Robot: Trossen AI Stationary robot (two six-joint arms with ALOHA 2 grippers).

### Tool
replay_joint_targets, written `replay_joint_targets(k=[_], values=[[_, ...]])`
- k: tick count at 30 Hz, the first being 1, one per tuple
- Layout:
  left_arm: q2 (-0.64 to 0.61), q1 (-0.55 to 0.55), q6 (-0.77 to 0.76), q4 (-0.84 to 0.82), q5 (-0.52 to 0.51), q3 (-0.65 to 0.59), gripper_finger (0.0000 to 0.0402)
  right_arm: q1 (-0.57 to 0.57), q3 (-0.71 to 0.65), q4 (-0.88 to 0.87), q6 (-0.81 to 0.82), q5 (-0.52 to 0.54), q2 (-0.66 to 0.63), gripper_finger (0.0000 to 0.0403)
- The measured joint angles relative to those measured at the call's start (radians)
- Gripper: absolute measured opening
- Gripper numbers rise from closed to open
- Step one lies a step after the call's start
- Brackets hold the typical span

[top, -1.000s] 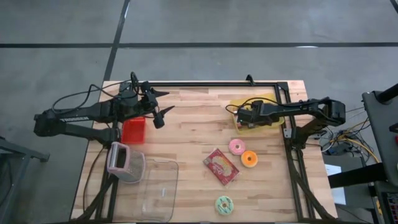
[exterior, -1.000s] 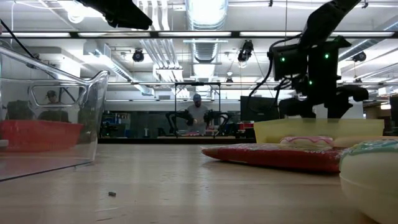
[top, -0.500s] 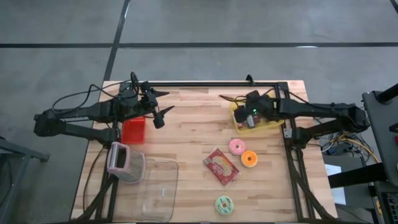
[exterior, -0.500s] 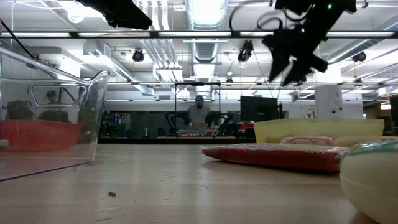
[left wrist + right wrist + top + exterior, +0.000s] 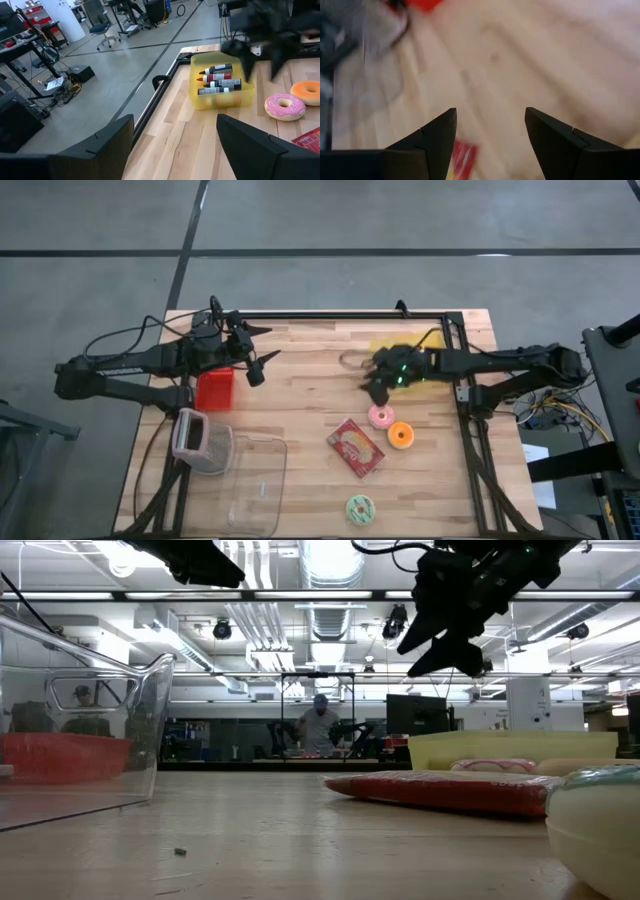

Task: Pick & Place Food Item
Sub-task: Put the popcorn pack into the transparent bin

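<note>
Left pincer (image 5: 262, 343): held spread above the counter (image 5: 310, 395), near the red bin (image 5: 214, 389). Right pincer (image 5: 372, 387): spread, empty, raised just beside the pink donut (image 5: 381, 416), which lies on the counter beside the orange donut (image 5: 401, 435).

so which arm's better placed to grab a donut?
Right. Its open gripper hangs above the table, close to the pink donut and orange donut. The left gripper waits, also open, near the red bin, farther off.

Even overhead light falls on the table (image 5: 300, 380); ceiling strip lights (image 5: 330, 560) glare in the low view. The right wrist view is heavily motion-blurred, and the right gripper (image 5: 378, 383) smears.
</note>
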Motion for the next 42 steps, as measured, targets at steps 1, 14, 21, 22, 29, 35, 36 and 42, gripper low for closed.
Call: replay_joint_targets(k=[1,14,21,22,29,35,36,42], values=[[0.0,0.0,0.0,0.0,0.0,0.0,0.0289,0.02,0.0,-0.003,0.0,-0.003,0.02,0.0231],[0.0,0.0,0.0,0.0,0.003,0.0,0.0289,0.102,0.0,-0.007,0.121,-0.006,0.146,0.0231],[0.0,0.0,0.0,0.0,0.002,0.0,0.0289,0.123,0.0,0.02,0.122,-0.01,0.136,0.0231],[0.0,0.0,0.0,0.0,0.002,0.0,0.0289,0.124,0.0,0.025,0.122,-0.01,0.13,0.0231],[0.0,0.0,0.0,0.0,0.002,0.0,0.0289,0.139,0.02,0.033,0.129,-0.038,0.135,0.0231],[0.0,0.0,0.0,0.0,0.002,0.0,0.0289,0.205,0.021,0.049,0.233,-0.028,0.156,0.0231],[0.0,0.0,0.0,0.0,0.001,0.0,0.0289,0.218,0.021,0.055,0.256,-0.019,0.162,0.0231],[0.0,0.0,0.0,0.0,-0.001,0.0,0.0289,0.335,0.021,0.052,0.466,0.12,0.176,0.0231]])
